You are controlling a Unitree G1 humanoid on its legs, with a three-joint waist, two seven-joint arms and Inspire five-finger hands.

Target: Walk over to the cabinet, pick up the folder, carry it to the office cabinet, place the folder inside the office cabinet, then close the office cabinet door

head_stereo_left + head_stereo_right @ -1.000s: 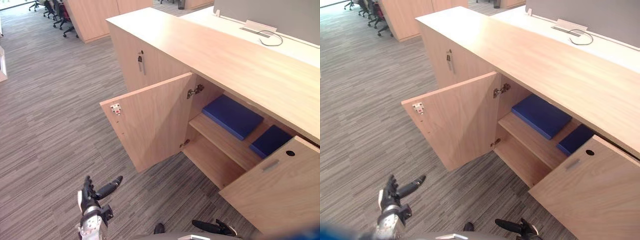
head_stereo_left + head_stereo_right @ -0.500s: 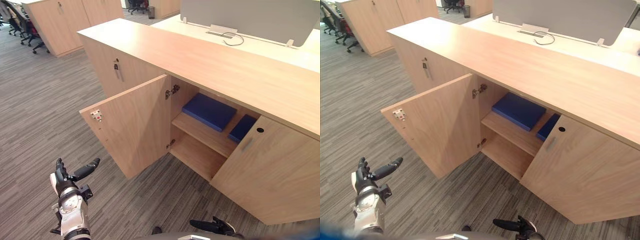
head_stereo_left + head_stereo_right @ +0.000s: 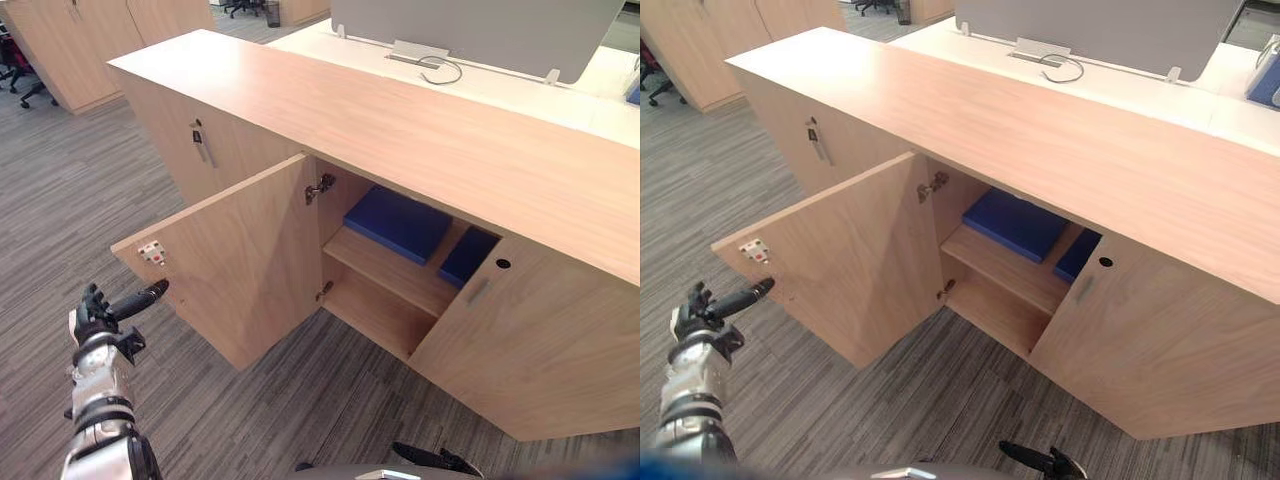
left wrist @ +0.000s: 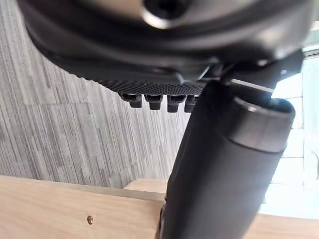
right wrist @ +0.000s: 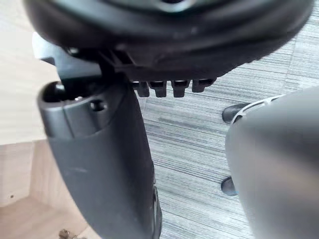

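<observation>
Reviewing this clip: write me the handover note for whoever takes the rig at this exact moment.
Left hand: open, empty, raised at the free edge of the wide-open left door; I cannot tell whether it touches.
Right hand: open, empty, low beside the body.
Inside the office cabinet, on the shelf: larger blue folder and second blue folder, partly behind the closed right door.
Done: folder placed inside.
Left: close the left door.

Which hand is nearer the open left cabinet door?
Left. The left hand is beside the free edge of the left door; the right hand is low, before the right door.
</observation>
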